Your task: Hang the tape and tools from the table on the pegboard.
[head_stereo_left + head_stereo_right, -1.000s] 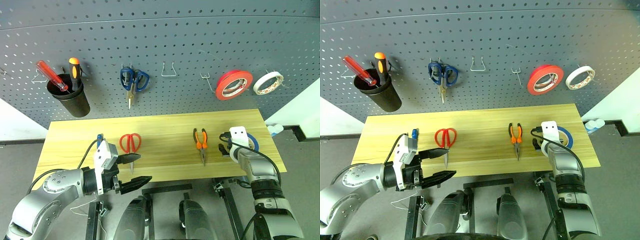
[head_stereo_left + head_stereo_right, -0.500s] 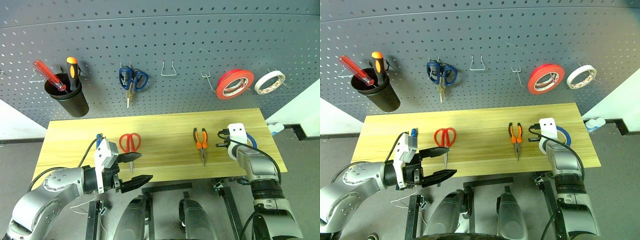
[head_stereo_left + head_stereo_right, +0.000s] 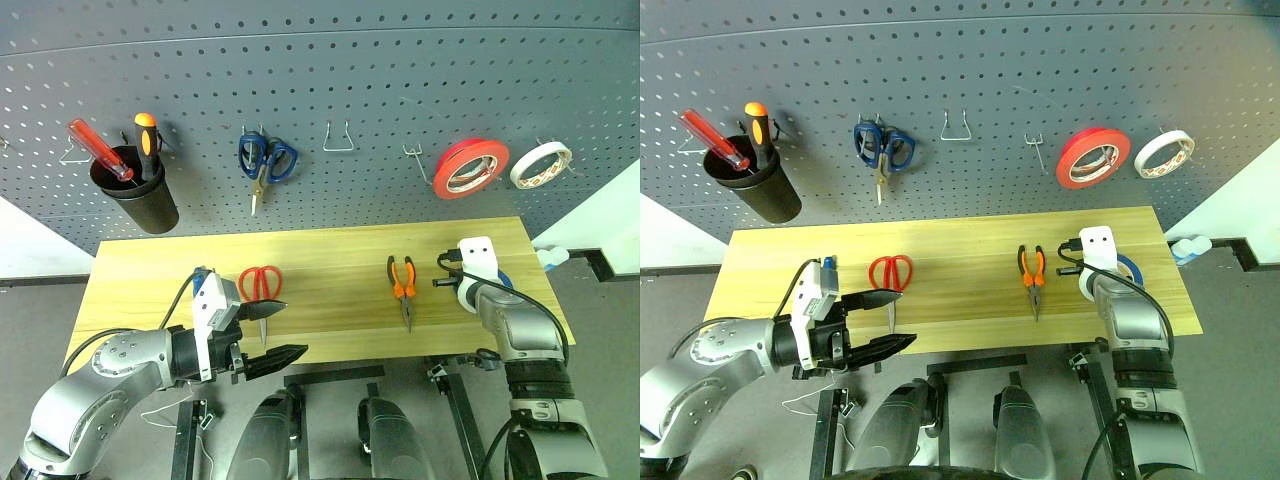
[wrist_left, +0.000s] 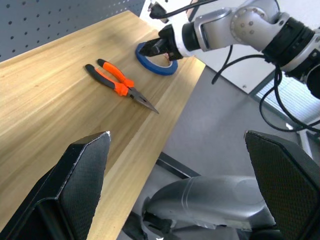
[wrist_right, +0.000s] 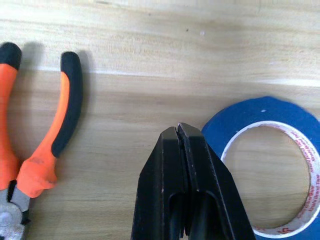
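The table [image 3: 330, 255] is a rectangular top of light yellowish wood planks, standing just in front of the pegboard. Four things lie flat on it. Toward the left is a pair of red-handled scissors [image 3: 261, 284], blades pointing to the near edge. Just left of them lies a small blue-handled screwdriver [image 3: 827, 264]. Right of centre lie the pliers [image 3: 402, 283] with orange-and-black handles, nose toward the near edge. At the far right is the blue tape roll [image 4: 158, 64], near the pliers but apart from them.

Head stereo pair looks down-forward over counter [image 3: 330, 255] and pegboard [image 3: 350, 90], same scene. Left wrist cam looks across the counter toward the right end effector [image 4: 150, 48]. Right wrist cam close above counter, tape [image 5: 280, 115] just beside its end effector.
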`<action>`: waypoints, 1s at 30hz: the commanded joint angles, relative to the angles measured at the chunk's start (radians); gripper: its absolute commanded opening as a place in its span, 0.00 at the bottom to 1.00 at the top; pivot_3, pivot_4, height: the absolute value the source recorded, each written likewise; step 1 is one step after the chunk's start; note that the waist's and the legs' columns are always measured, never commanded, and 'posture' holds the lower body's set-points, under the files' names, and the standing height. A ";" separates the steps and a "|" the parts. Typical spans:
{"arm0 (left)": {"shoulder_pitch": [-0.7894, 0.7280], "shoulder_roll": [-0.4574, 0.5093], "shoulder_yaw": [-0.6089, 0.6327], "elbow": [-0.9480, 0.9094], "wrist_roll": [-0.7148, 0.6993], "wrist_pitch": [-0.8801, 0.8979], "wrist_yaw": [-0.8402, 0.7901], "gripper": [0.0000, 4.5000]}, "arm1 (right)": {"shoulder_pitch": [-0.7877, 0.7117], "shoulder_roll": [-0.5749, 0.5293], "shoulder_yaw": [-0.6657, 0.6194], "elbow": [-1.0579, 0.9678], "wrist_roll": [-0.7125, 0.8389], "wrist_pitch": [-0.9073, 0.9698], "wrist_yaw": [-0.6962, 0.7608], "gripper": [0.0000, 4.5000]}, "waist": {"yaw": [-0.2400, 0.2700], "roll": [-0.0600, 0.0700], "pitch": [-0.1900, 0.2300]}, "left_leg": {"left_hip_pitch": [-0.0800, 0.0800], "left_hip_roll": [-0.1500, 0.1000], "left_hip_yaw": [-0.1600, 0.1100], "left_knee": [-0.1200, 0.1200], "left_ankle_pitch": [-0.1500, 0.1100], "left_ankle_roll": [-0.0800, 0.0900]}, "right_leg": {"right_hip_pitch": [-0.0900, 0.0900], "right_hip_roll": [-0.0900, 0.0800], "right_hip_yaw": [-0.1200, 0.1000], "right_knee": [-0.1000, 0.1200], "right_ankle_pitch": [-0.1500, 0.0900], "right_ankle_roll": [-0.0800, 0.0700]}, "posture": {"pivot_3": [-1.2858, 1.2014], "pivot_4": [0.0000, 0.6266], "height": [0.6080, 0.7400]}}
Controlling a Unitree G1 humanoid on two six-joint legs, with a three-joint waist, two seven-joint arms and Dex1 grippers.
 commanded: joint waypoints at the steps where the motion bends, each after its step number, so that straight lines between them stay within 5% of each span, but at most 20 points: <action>1: -0.014 -0.013 -0.012 0.008 0.015 -0.033 -0.009 1.00 | 0.022 -0.020 -0.021 -0.081 0.009 0.026 0.010 0.01 | 0.000 0.000 0.000 | 0.000 0.000 0.000 0.000 0.000 0.000 | 0.000 0.000 0.000 0.000 0.000 0.000 | 0.54 0.37 1.00; 12: -0.053 -0.047 -0.044 0.050 0.048 -0.063 -0.019 1.00 | 0.063 -0.042 -0.015 -0.161 0.022 0.056 0.049 0.01 | -0.001 0.000 -0.001 | 0.000 0.000 0.000 0.000 0.005 -0.009 | 0.000 0.002 0.000 0.002 0.001 0.001 | 0.53 0.35 1.00; 15: -0.044 -0.046 -0.041 0.043 0.046 -0.061 -0.019 1.00 | 0.075 -0.041 -0.023 -0.160 0.026 0.041 0.056 0.13 | -0.001 0.000 -0.001 | 0.000 0.000 0.000 0.001 0.005 -0.009 | 0.000 0.002 0.000 0.003 0.001 0.002 | 0.54 0.36 1.00; 26: -0.007 -0.026 -0.013 0.005 0.024 -0.039 -0.013 1.00 | 0.061 -0.026 -0.025 -0.099 0.013 0.033 0.030 0.95 | -0.001 0.000 -0.001 | 0.000 0.000 -0.001 0.003 0.003 -0.003 | 0.000 0.002 0.000 0.006 0.001 0.002 | 0.54 0.40 1.00; 30: 0.017 -0.017 -0.002 -0.018 0.010 -0.027 -0.004 1.00 | 0.053 -0.029 -0.018 -0.073 0.017 0.037 0.035 1.00 | -0.001 -0.001 -0.001 | 0.000 0.000 -0.001 0.004 0.002 -0.003 | 0.000 0.002 0.000 0.006 0.001 0.002 | 0.54 0.43 1.00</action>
